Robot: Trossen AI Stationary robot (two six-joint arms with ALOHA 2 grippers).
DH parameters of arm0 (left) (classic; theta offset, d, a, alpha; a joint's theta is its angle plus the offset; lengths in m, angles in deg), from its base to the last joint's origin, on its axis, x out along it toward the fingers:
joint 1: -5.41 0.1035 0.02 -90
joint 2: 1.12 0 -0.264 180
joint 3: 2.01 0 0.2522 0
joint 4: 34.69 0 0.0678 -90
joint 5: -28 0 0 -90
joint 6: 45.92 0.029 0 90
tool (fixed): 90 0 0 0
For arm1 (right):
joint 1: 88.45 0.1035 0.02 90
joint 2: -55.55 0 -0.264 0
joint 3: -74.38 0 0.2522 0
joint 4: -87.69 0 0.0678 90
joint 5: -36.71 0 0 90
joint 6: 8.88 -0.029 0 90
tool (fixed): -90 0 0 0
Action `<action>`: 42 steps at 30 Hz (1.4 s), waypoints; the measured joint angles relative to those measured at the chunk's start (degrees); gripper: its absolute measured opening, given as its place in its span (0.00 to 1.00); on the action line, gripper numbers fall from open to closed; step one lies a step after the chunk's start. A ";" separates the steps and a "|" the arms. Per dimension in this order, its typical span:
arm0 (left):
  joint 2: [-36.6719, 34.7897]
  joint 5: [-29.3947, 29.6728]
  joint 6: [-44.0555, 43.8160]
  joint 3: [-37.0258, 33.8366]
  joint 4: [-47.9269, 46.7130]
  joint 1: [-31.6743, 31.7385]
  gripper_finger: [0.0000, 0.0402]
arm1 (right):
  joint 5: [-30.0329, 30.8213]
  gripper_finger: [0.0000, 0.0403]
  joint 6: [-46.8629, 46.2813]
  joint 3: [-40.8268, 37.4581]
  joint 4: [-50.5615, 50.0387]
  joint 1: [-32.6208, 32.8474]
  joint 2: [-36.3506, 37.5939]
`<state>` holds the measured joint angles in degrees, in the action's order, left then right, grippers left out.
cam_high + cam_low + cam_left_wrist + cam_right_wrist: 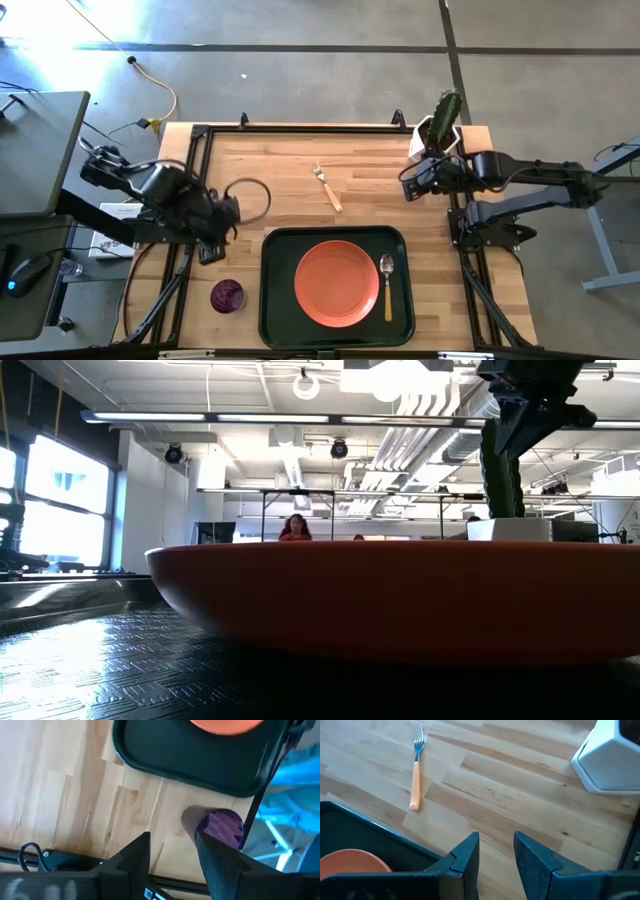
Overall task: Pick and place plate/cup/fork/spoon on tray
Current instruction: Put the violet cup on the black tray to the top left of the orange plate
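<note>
The dark green tray (275,300) lies at the table's near middle. The orange-red plate (336,283) lies flat in it, and the spoon (388,285) lies in it right of the plate. The fork (327,186) lies on the bare wood beyond the tray, and shows in the right wrist view (415,770). The purple cup (227,296) stands left of the tray. My left gripper (212,250) is open above the table, just beyond the cup (220,827). My right gripper (407,187) is open and empty at the far right, above the wood.
A white angular pot with a green cactus (440,125) stands at the far right corner, close to my right arm. A black cable loop (250,200) on my left arm is above the wood left of the fork. A person (295,527) is far back in the room.
</note>
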<state>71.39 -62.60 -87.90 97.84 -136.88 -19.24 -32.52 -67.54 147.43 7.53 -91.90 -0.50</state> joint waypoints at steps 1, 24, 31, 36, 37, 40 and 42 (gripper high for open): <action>0.81 0.00 0.02 0.00 0.11 -0.84 0.37 | -0.17 0.28 0.70 0.00 0.07 -0.45 0.00; 17.97 -0.17 -2.91 0.00 2.94 -13.89 0.34 | -3.77 0.28 14.21 0.00 2.48 -5.58 -0.02; 21.53 -0.24 -1.61 0.00 4.69 -14.99 0.34 | -3.86 0.28 16.36 0.00 2.46 -5.56 -0.02; 23.38 -0.61 -1.36 0.00 4.67 -16.10 0.34 | -3.86 0.28 17.80 0.00 2.44 -5.56 -0.02; 23.69 -0.63 -1.36 0.00 4.60 -16.23 0.34 | -3.86 0.28 17.80 0.00 2.45 -5.56 -0.02; 24.93 -0.94 -1.43 0.00 4.54 -16.80 0.34 | -3.86 0.28 18.73 0.00 2.44 -5.56 -0.02; 25.85 -1.47 -1.25 0.00 4.26 -17.09 0.34 | -3.86 0.28 18.85 0.00 2.44 -5.56 -0.02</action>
<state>97.25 -64.08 -89.14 97.84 -132.62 -36.34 -36.38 -48.69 147.43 9.97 -97.47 -0.52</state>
